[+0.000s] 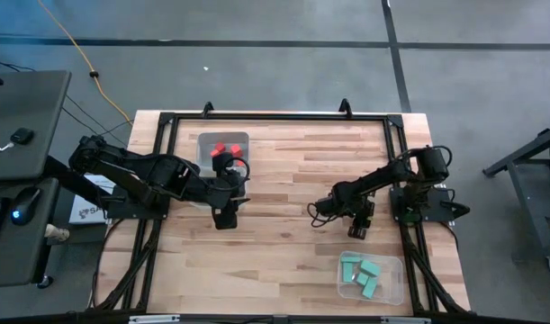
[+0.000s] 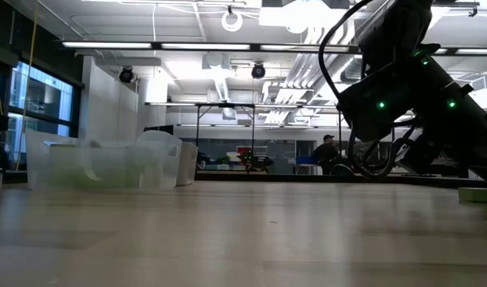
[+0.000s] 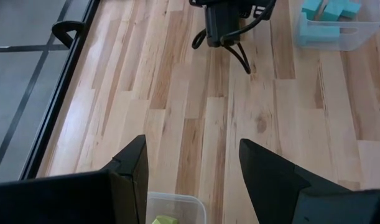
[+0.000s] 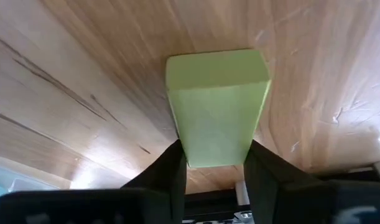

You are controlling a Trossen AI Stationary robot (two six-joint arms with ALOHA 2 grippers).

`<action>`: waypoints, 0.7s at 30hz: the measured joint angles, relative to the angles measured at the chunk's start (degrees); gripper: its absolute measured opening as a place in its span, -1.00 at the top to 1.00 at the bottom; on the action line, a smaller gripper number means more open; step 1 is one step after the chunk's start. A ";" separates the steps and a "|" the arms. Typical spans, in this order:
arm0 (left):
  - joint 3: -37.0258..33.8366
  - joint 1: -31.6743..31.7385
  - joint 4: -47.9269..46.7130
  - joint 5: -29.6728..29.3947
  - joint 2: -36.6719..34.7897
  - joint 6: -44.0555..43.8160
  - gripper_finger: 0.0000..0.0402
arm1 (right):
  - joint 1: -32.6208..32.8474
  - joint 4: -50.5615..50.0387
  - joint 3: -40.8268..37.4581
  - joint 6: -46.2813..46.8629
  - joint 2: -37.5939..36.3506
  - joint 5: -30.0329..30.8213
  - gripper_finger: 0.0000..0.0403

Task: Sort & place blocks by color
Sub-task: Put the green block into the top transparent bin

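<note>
Both end effector fingers round lime block, R arm low.

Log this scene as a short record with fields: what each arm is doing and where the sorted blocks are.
right gripper: jaws shut on a lime green block, low at the table's right middle
left gripper: jaws open, empty, above a tub holding a green block
red blocks: in a clear tub at the far left-centre
teal blocks: in a clear tub at the near right
table: wooden
</note>
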 joint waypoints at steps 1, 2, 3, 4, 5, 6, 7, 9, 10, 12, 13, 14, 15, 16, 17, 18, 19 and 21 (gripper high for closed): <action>0.00 0.00 0.00 0.00 0.00 0.00 0.13 | 0.00 0.02 0.00 0.23 -0.02 -0.02 0.50; 0.00 -0.02 0.00 0.00 0.00 0.00 0.13 | 0.00 0.05 0.00 0.59 -0.02 0.01 0.49; 0.00 0.00 0.00 0.00 0.00 0.00 0.13 | 0.00 0.09 0.00 0.89 -0.02 0.01 0.47; 0.00 0.00 0.00 0.00 0.00 0.00 0.13 | 0.00 0.13 -0.02 0.89 -0.02 0.05 0.42; 0.00 0.00 0.00 0.00 0.00 0.00 0.13 | 0.00 0.22 -0.04 0.57 -0.02 0.11 0.35; 0.00 0.00 0.00 0.00 0.00 0.00 0.13 | 0.00 0.35 -0.04 0.03 -0.02 0.27 0.27; 0.00 0.00 0.00 0.00 0.00 0.00 0.13 | 0.00 0.43 -0.07 -0.19 -0.02 0.52 0.20; 0.00 0.00 0.00 0.00 0.00 0.00 0.13 | 0.00 0.48 -0.07 -0.26 -0.02 0.90 0.13; 0.00 0.00 0.00 0.00 0.00 0.00 0.13 | 0.00 0.50 -0.07 -0.39 -0.02 0.93 0.13; 0.00 0.00 0.02 -0.01 0.00 0.00 0.13 | 0.00 0.60 -0.07 -0.69 -0.02 0.86 0.21; 0.00 0.00 0.02 -0.06 0.00 0.00 0.13 | 0.00 0.67 -0.07 -0.67 -0.02 0.77 0.29; 0.00 0.00 0.01 -0.26 0.00 0.00 0.13 | 0.00 0.68 -0.03 -0.53 -0.02 0.72 0.36; 0.00 -0.02 0.02 -0.55 0.00 0.00 0.13 | 0.00 0.68 0.03 -0.40 -0.06 0.67 0.44; 0.00 -0.01 0.02 -0.77 0.00 0.00 0.13 | 0.00 0.68 0.07 -0.28 -0.10 0.62 0.50; 0.00 0.00 0.02 -0.89 0.00 0.00 0.13 | 0.00 0.68 0.07 -0.26 -0.12 0.64 0.51; 0.00 0.00 0.02 -0.92 0.00 0.00 0.13 | 0.00 0.68 0.07 -0.25 -0.12 0.62 0.51; 0.00 0.00 0.02 -0.92 0.00 0.00 0.13 | 0.00 0.68 0.07 -0.26 -0.12 0.49 0.51; 0.00 0.00 0.02 -0.94 0.00 0.00 0.13 | 0.00 0.68 0.07 -0.26 -0.12 0.26 0.51</action>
